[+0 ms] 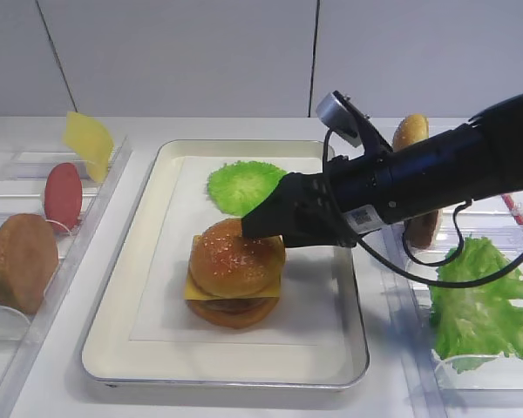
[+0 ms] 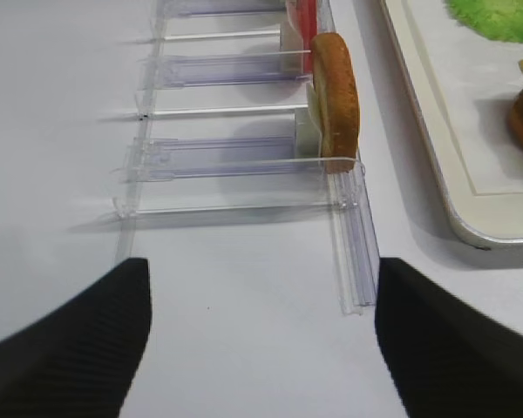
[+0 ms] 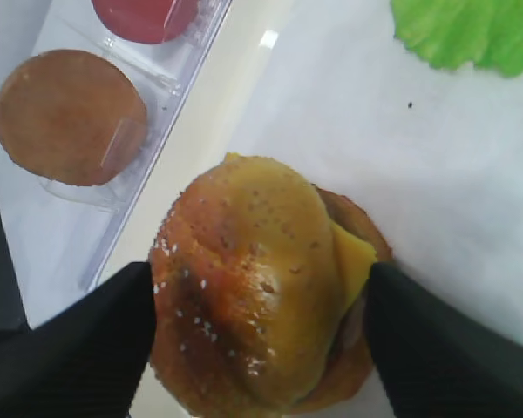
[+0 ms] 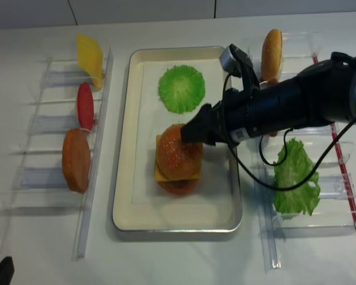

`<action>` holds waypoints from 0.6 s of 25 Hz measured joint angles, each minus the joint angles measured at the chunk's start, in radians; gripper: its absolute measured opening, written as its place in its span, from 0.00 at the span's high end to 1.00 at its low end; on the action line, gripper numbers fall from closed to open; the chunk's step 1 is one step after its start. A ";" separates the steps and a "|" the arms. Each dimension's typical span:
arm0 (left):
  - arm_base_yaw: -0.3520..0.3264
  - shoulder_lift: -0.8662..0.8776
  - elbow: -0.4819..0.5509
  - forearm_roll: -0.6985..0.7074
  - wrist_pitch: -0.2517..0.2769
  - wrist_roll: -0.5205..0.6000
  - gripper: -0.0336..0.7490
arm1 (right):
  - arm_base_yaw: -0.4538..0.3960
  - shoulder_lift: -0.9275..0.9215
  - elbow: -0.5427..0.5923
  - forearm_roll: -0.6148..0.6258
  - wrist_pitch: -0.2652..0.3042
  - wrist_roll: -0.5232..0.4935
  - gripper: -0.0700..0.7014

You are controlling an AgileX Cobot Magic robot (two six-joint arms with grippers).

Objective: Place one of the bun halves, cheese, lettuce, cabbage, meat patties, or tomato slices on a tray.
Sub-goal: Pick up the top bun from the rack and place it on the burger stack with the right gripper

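On the tray [image 1: 148, 287] stands a stacked burger: a sesame bun top [image 1: 237, 256] sits on a cheese slice [image 1: 196, 292], with a dark patty [image 1: 235, 306] and a bottom bun [image 1: 235, 319] under it. The stack lies near the tray's centre, toward six o'clock. A round lettuce leaf [image 1: 244, 185] lies flat on the white paper at twelve o'clock from the burger, apart from it.

The right gripper [image 1: 275, 218] reaches in from three o'clock and hangs at the bun top's upper right edge. The right wrist view shows its two black fingers [image 3: 74, 348] spread wide on either side of the bun top, released, with a slim gap at each side.

The left gripper [image 2: 257, 344] is over bare table at the near end of the left rack [image 2: 353, 261], its fingers apart and holding nothing.

In the left rack stand a plain brown disc [image 1: 22, 261], a red tomato slice [image 1: 63, 195] and a yellow cheese square [image 1: 89, 144]. The right rack [image 1: 506, 370] holds a ruffled lettuce leaf [image 1: 484, 305] and another bun [image 1: 410, 132].
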 joint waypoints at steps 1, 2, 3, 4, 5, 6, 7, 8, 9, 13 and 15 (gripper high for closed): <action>0.000 0.000 0.000 0.000 0.000 0.000 0.33 | 0.000 0.000 -0.007 -0.023 -0.002 -0.005 0.24; 0.000 0.000 0.000 0.000 0.000 0.000 0.33 | 0.000 0.000 -0.017 -0.047 -0.007 -0.012 0.24; 0.000 0.000 0.000 0.000 0.000 0.000 0.33 | 0.000 0.000 -0.030 -0.069 -0.009 -0.021 0.24; 0.000 0.000 0.000 0.000 0.000 0.000 0.33 | 0.000 0.000 -0.046 -0.102 -0.011 -0.026 0.24; 0.000 0.000 0.000 0.000 0.000 0.000 0.33 | 0.000 0.000 -0.063 -0.136 -0.011 -0.027 0.24; 0.000 0.000 0.000 0.000 0.000 0.000 0.33 | 0.000 0.000 -0.078 -0.167 -0.011 -0.027 0.24; 0.000 0.000 0.000 0.000 0.000 0.000 0.33 | 0.000 0.000 -0.097 -0.203 -0.011 -0.015 0.24; 0.000 0.000 0.000 0.000 0.000 0.000 0.33 | 0.000 0.000 -0.115 -0.252 -0.011 0.000 0.24; 0.000 0.000 0.000 0.000 0.000 0.000 0.33 | 0.000 0.000 -0.139 -0.309 -0.011 0.026 0.24; 0.000 0.000 0.000 0.000 0.000 0.000 0.33 | 0.000 0.002 -0.272 -0.579 0.008 0.195 0.24; 0.000 0.000 0.000 0.000 0.000 0.000 0.33 | 0.000 0.002 -0.348 -0.715 0.025 0.292 0.24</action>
